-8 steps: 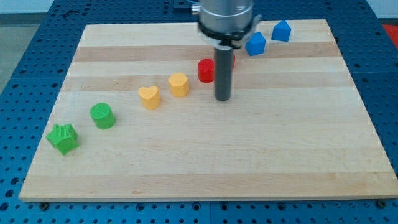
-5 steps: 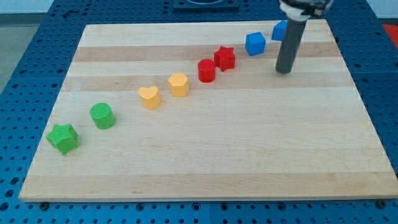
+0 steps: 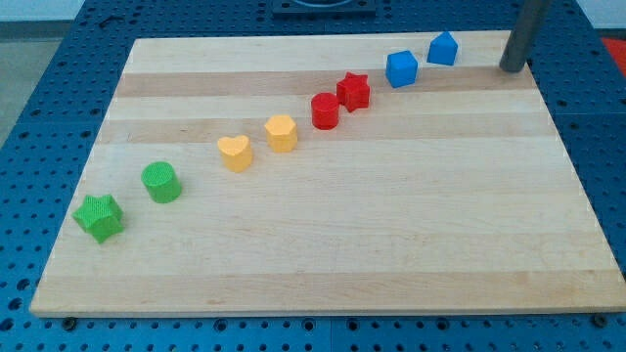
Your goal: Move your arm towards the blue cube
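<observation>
The blue cube [image 3: 401,68] sits near the view's top right on the wooden board [image 3: 323,244]. A second blue block with a peaked top [image 3: 442,48] lies just up and to its right. My tip [image 3: 512,68] is the lower end of the dark rod at the board's top right edge. It stands to the right of both blue blocks, about a hand's width from the cube, touching neither.
A diagonal row runs down-left from the cube: a red star [image 3: 353,92], a red cylinder [image 3: 325,110], a yellow hexagonal block [image 3: 281,132], a yellow heart [image 3: 235,153], a green cylinder [image 3: 160,182] and a green star [image 3: 99,216].
The rod moved from beside the red cylinder to the right and up, past the blue blocks, to the board's top right edge. No block has moved.
</observation>
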`<state>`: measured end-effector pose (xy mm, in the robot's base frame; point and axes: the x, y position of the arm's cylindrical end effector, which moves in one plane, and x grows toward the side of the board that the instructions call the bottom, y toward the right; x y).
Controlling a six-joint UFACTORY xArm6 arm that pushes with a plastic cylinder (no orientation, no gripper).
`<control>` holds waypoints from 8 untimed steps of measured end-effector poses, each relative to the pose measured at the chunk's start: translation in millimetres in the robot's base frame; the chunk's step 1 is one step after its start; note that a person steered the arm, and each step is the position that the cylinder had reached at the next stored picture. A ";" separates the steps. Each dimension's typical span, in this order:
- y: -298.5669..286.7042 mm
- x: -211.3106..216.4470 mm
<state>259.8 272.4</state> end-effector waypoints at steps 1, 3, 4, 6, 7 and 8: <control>-7.1 -46.4; -94.6 -68.7; -150.5 -64.4; -210.6 9.1; -215.1 21.2; -198.7 24.3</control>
